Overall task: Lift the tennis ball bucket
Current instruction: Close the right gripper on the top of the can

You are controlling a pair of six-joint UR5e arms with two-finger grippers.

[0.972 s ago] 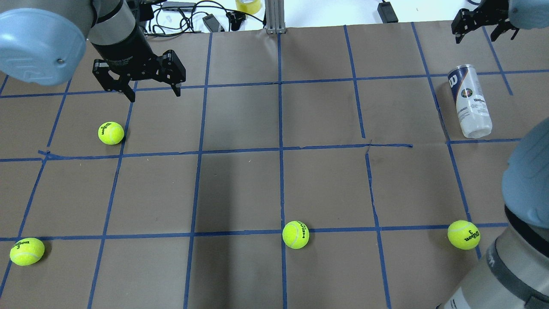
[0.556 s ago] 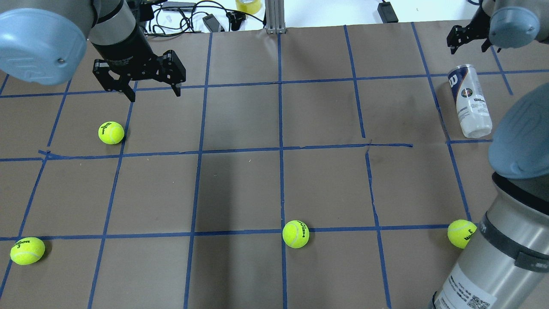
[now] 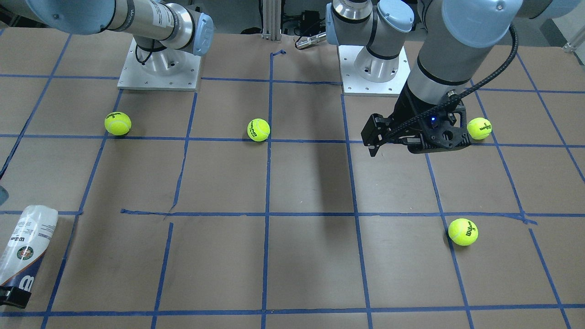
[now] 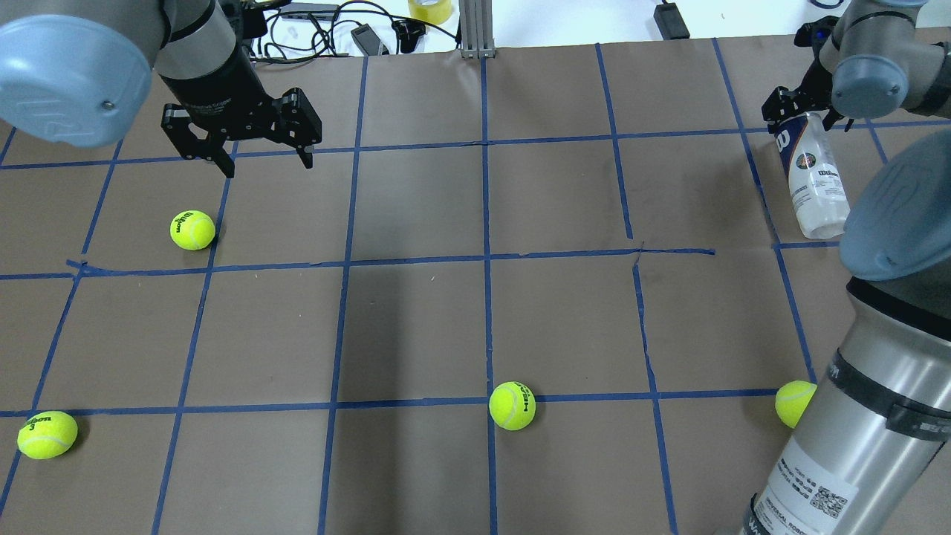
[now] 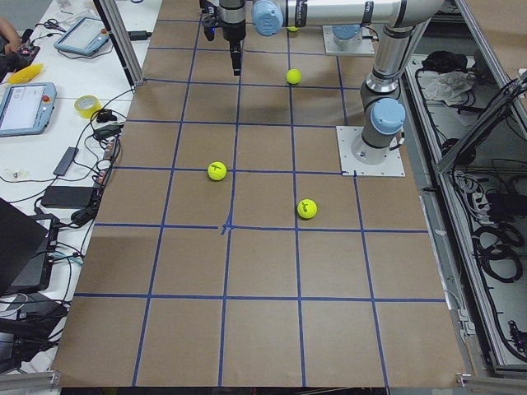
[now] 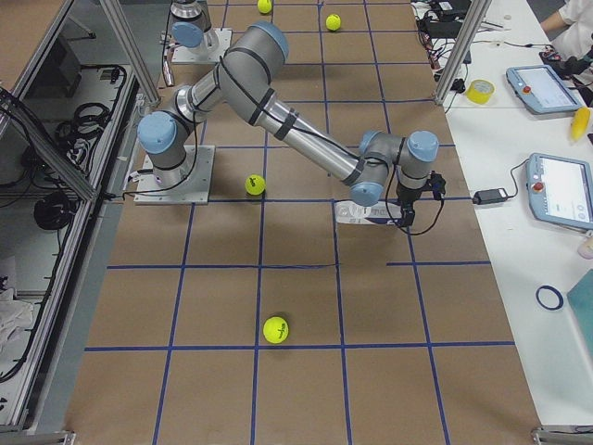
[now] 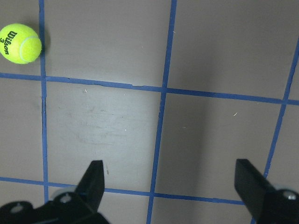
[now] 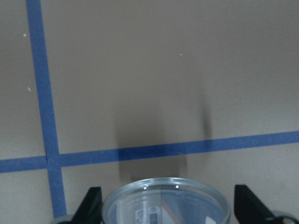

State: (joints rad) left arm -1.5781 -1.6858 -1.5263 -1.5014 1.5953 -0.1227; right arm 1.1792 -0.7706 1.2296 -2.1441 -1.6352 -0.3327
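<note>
The tennis ball bucket (image 4: 816,182), a clear tube with a white and navy label, lies on its side at the table's far right. It also shows in the front-facing view (image 3: 23,244) and the right exterior view (image 6: 363,213). My right gripper (image 4: 799,113) is open and straddles the bucket's navy far end. In the right wrist view the bucket's round rim (image 8: 166,186) sits between the two fingers (image 8: 92,205), with small gaps on either side. My left gripper (image 4: 264,154) is open and empty, hovering above the table at the far left, away from the bucket.
Several yellow-green tennis balls lie loose on the brown gridded table (image 4: 475,327): one near the left gripper (image 4: 192,229), one front left (image 4: 47,435), one front middle (image 4: 512,406), one front right (image 4: 793,403). Cables, a tape roll (image 4: 431,9) and a metal post (image 4: 475,30) line the far edge.
My right gripper has come down from the far right corner toward the bucket's navy end and now straddles it. The right arm's elbow has swung inward. The left arm and bucket have not moved.
</note>
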